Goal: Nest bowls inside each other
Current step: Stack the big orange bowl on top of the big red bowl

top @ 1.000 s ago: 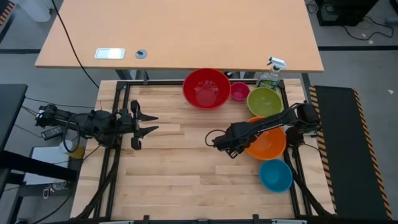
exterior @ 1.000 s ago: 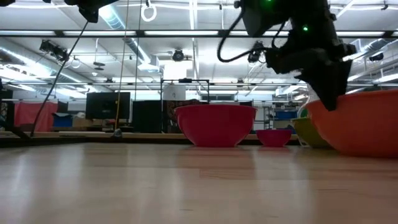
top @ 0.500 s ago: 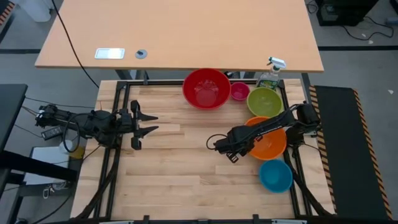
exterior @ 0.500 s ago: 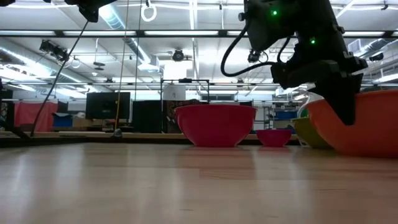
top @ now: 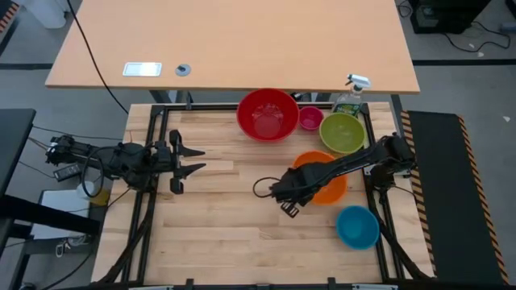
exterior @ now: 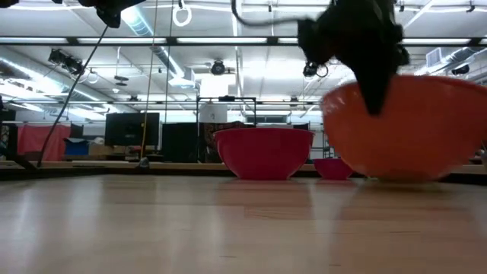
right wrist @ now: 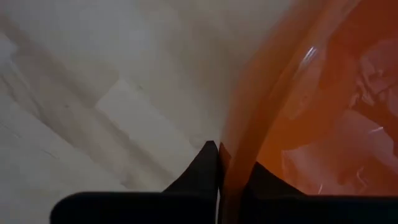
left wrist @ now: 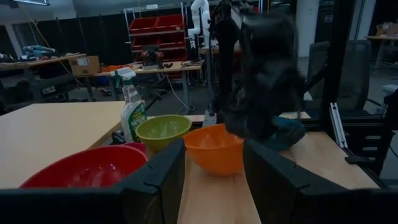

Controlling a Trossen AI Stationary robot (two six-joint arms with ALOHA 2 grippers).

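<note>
The orange bowl (top: 326, 181) sits mid-table, right of centre, with my right gripper (top: 292, 192) shut on its left rim. In the low view the orange bowl (exterior: 415, 129) looks raised slightly off the wood. The red bowl (top: 267, 113), the small pink bowl (top: 310, 118) and the lime green bowl (top: 343, 132) stand upright on their bases along the far edge. The blue bowl (top: 357, 226) stands near the right front. My left gripper (top: 192, 158) waits open at the table's left side, holding nothing. My right gripper pinches the orange bowl's rim (right wrist: 249, 134) on the side facing the table's left, one finger inside the bowl and one outside. The fingers (exterior: 374, 99) come from above, pointing down. The bowl stays upright, mouth up, and seems just clear of the table.
A green spray bottle (top: 350, 97) with a white trigger stands at the far right corner behind the lime green bowl. Bare wood lies across the table's middle and near side. A black frame (top: 153, 113) borders the table.
My right gripper has taken hold of the orange bowl's left rim. It has then moved toward the table's left and a little up, rolling slightly. The orange bowl has come with it, away from the right edge toward the middle, still upright.
</note>
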